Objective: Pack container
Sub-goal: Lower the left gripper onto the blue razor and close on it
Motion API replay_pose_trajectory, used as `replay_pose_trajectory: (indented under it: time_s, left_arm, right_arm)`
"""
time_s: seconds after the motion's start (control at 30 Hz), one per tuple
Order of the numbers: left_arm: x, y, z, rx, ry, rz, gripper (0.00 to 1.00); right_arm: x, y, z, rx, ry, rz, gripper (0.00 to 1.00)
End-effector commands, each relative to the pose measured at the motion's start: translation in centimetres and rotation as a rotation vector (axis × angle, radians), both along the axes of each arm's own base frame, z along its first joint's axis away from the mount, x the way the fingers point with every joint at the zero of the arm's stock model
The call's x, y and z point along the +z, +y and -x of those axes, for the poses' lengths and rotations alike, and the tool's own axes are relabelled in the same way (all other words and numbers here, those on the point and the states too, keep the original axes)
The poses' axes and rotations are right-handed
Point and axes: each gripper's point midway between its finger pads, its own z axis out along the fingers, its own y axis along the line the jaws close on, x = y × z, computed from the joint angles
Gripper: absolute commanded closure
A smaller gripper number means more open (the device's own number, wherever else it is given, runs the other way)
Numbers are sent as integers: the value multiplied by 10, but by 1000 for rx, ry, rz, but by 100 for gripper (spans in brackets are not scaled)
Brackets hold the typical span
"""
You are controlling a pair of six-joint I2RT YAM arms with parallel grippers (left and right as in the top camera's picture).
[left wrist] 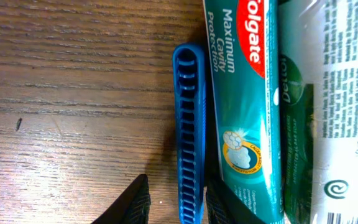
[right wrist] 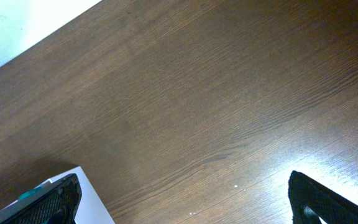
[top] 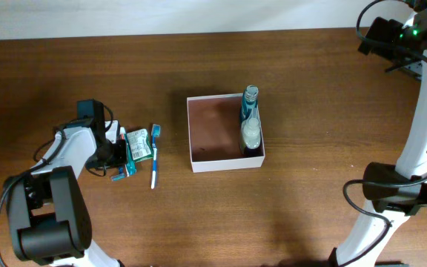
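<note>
**Grip check on the blue strip before any lift**

Left gripper [left wrist: 176,200] sits low over the table [left wrist: 61,93] with its jaws narrow, one finger on either side of a blue ribbed strip [left wrist: 189,124]. A sliver of wood shows between the outer finger and the strip, so I cannot tell whether it is clamped or only straddled. The toothpaste [left wrist: 244,93] lies against the strip's other side, with a white-and-green packet [left wrist: 328,112] beside that — the inner finger looks wedged right at that seam.

My judgement is to close squarely on the strip alone, then lift straight up so the toothpaste is not dragged along.

The container [top: 213,126] stands at mid-table, well apart to the right of this pile. A bottle [top: 250,122] is set along its right-hand wall, so the free floor is on its left — aim there. The toothbrush [top: 154,157] lies between pile and container, so carry over it, not through it.

Right gripper [right wrist: 185,196] hangs wide open and empty over bare wood well away from the container.
</note>
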Motion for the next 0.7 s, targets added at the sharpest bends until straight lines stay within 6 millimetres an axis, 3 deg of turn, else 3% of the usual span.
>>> replay_pose_trajectory:
  time_s: [0.0,0.07,0.17,0.3,0.5,0.67]
  left_arm:
    - [-5,-1,3,4,10,10,69]
    - [-5,-1,1,4,5,9,69]
    - [-5,-1,-1,4,-5,8,59]
    - [-4,0,-5,4,-22,6,59]
    - [-4,0,-6,4,-24,6,75]
    - [-4,0,-6,4,-24,6,77]
  right_arm:
    - [6,-2,5,2,-8,13,2]
    - [6,-2,5,2,-7,13,1]
    - [6,-2,5,2,-8,13,2]
    - [6,-2,5,2,-7,13,2]
    - [6,-2,5,2,-7,13,2]
    - [6,-2,5,2,-7,13,1]
